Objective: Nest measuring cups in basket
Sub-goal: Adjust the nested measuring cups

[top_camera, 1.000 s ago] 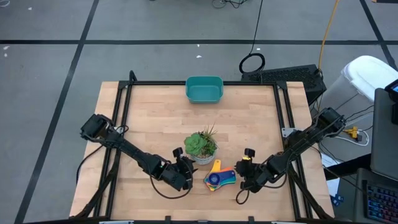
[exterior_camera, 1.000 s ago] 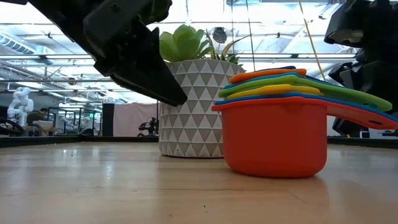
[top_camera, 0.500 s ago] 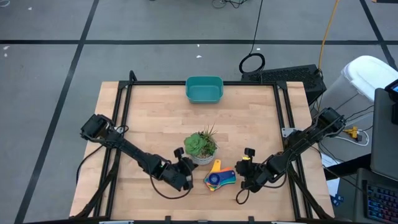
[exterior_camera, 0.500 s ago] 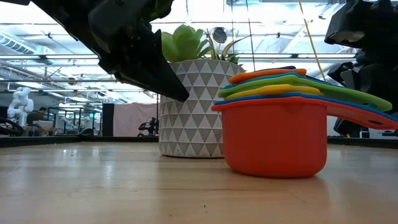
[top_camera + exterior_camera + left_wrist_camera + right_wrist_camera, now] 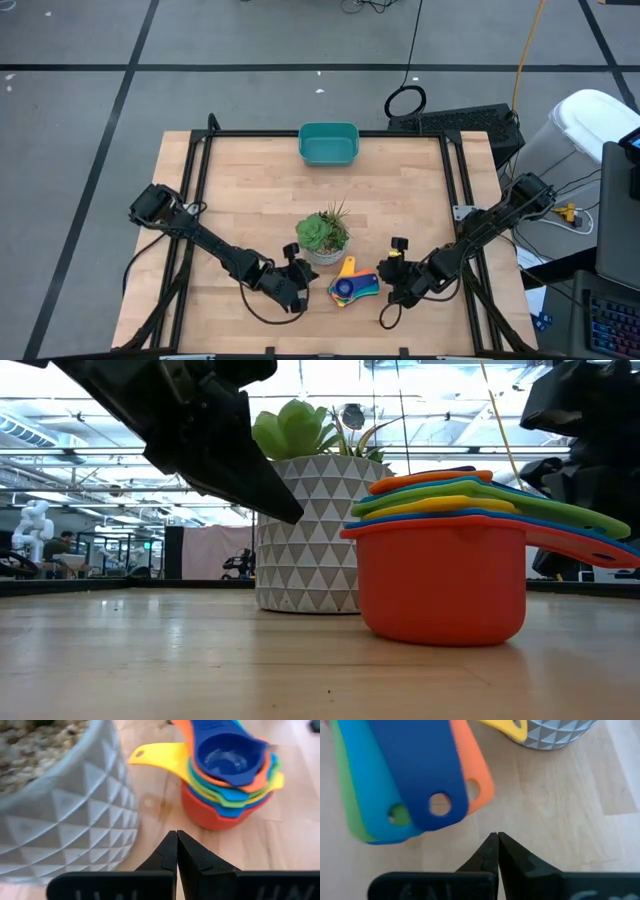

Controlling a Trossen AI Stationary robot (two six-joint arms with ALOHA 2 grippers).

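Note:
The measuring cups (image 5: pixel 352 286) stand nested in one stack, the red one (image 5: pixel 443 575) at the bottom with its base on the table and the handles fanned out. The white-potted succulent (image 5: pixel 323 237) stands just behind them. The teal basket (image 5: pixel 328 143) sits at the table's far edge with no cups in it. My left gripper (image 5: pixel 305 277) is shut, low over the table to the left of the stack, its tips (image 5: pixel 176 837) pointing between pot and cups. My right gripper (image 5: pixel 389 280) is shut just right of the stack, its tips (image 5: pixel 497 838) a little short of the handle ends (image 5: pixel 437 805).
The patterned pot (image 5: pixel 60 815) stands close to the cup stack (image 5: pixel 227 775), leaving a narrow gap. Bare wood lies between the plant and the basket and along the table's near edge (image 5: pixel 320 345). A black frame (image 5: pixel 200 150) runs around the table.
My left gripper has shifted slightly toward the cup stack and turned a little, and has closed. The cups and the pot have stayed where they were.

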